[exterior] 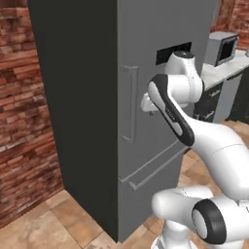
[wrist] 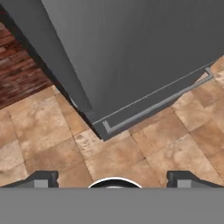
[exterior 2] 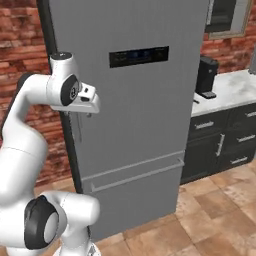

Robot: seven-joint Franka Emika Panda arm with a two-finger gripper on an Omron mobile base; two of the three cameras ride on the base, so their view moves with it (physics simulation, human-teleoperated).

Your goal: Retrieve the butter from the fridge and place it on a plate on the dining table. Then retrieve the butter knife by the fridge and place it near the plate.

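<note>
- My gripper (wrist: pixel 113 178) is spread wide, tips at far left and far right of the hand view's bottom edge, nothing between them.
- In the hand view I'm looking down the front of the fridge (wrist: pixel 144 52): grey door face, the bottom drawer's long horizontal handle (wrist: pixel 157 105) below it, then tan floor tiles (wrist: pixel 131 153).
- Left of the fridge in that view: its dark side panel, then a strip of red brick wall (wrist: pixel 22 83).
- Left base view: my hand (exterior: pixel 148 103) sits up against the fridge front, just beside the slim vertical door handle (exterior: pixel 129 103). Can't tell if I'm touching the handle or just next to it; my forearm blocks the fingertips.
- Right base view: hand (exterior 2: pixel 86 100) is at the fridge's left edge, lower than the black rectangular panel (exterior 2: pixel 138 56) and well to its left.
- Fridge doors look closed in both base views; the drawer front at the bottom is flush too.
- Butter, plate, dining table: can't locate any of them from here. Butter knife: can't make it out either.
- Right of the fridge: pale marble counter (exterior 2: pixel 225 92) on dark cabinets (exterior 2: pixel 220 142) with slim metal pulls.
- On that counter, right next to the fridge, a dark coffee machine (exterior 2: pixel 206 76).
- Left base view also shows a grey boxy appliance (exterior: pixel 222 47) on the counter farther back.
- Brick wall (exterior: pixel 24 116) runs behind and left of the fridge.
</note>
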